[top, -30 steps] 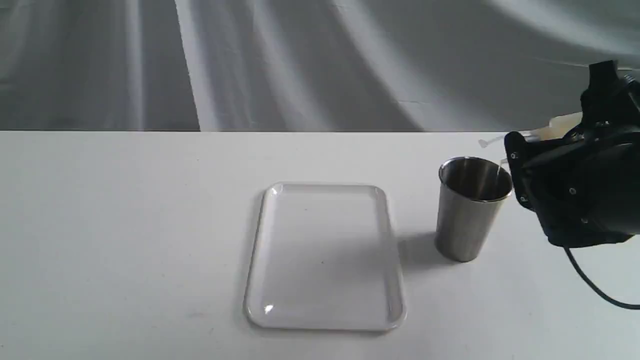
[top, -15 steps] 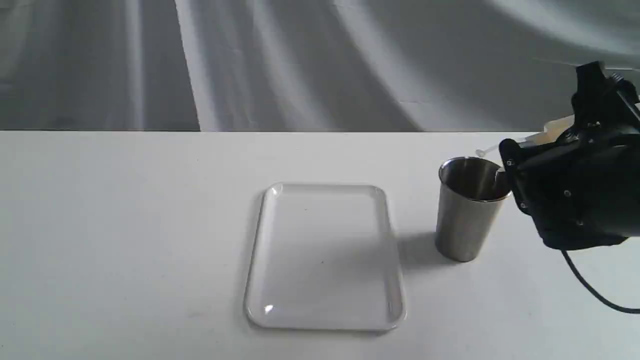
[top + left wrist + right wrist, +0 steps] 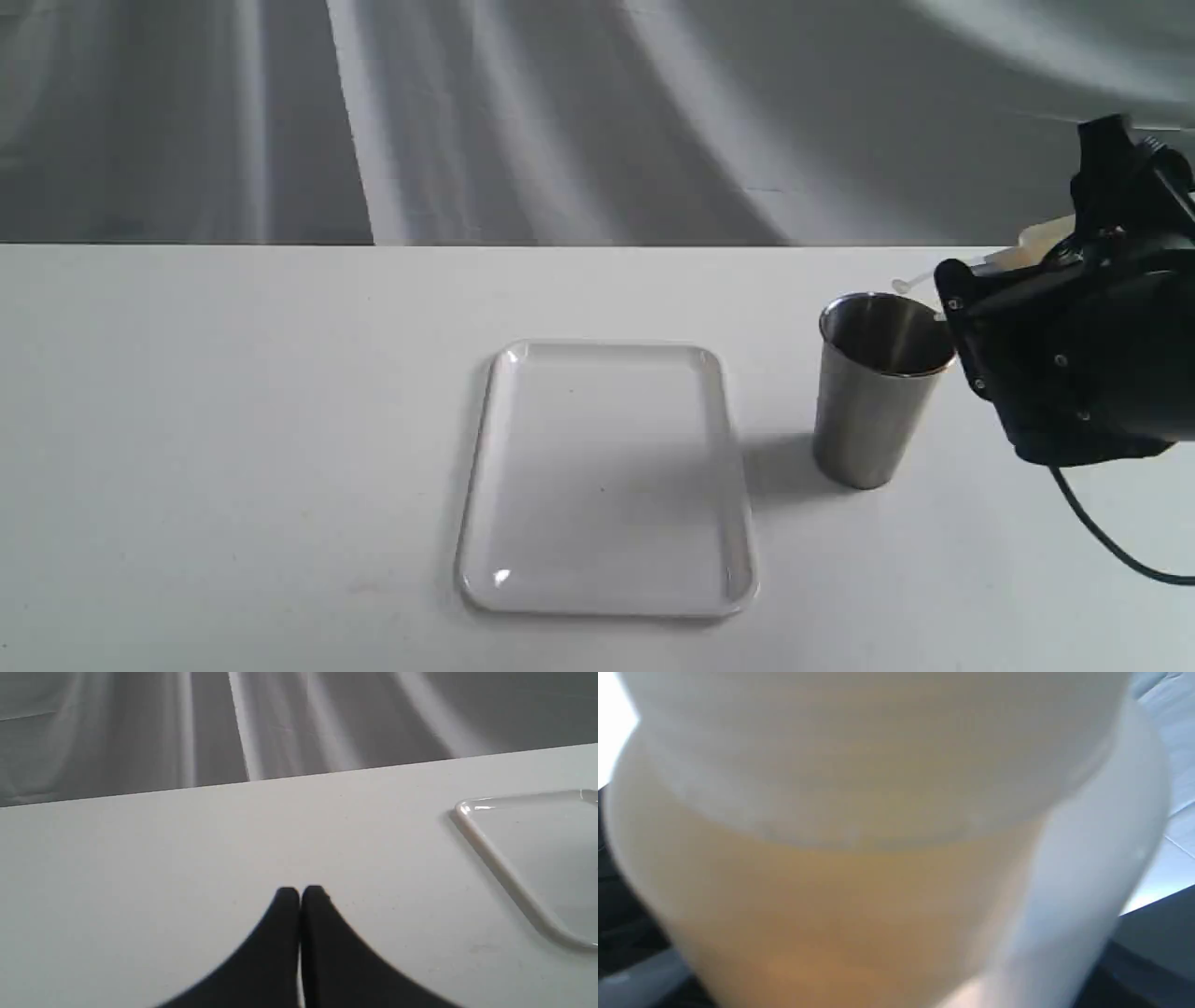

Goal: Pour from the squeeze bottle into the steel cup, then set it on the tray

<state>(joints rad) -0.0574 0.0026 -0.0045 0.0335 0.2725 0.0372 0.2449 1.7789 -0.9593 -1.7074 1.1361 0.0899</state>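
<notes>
The steel cup [image 3: 878,401] stands upright on the table, to the right of the white tray [image 3: 607,597]. My right gripper [image 3: 1046,280] is shut on the squeeze bottle [image 3: 1038,237], which lies tilted toward the cup. The nozzle tip [image 3: 938,316] sits over the cup's right rim and the tethered cap [image 3: 900,285] hangs just beyond it. The bottle [image 3: 859,868] fills the right wrist view, with amber liquid showing through its wall. My left gripper [image 3: 299,892] is shut on nothing, well above bare table, with the tray's corner [image 3: 495,858] off to one side. The left arm is out of the exterior view.
The white table ends at a far edge [image 3: 373,245] with a grey draped backdrop behind it. A black cable [image 3: 1092,527] trails from the right arm down to the table at the right edge.
The right gripper and bottle shifted slightly left and the tilt changed. The thin line reaching down into the cup a second ago no longer shows. The cup and tray did not move.
</notes>
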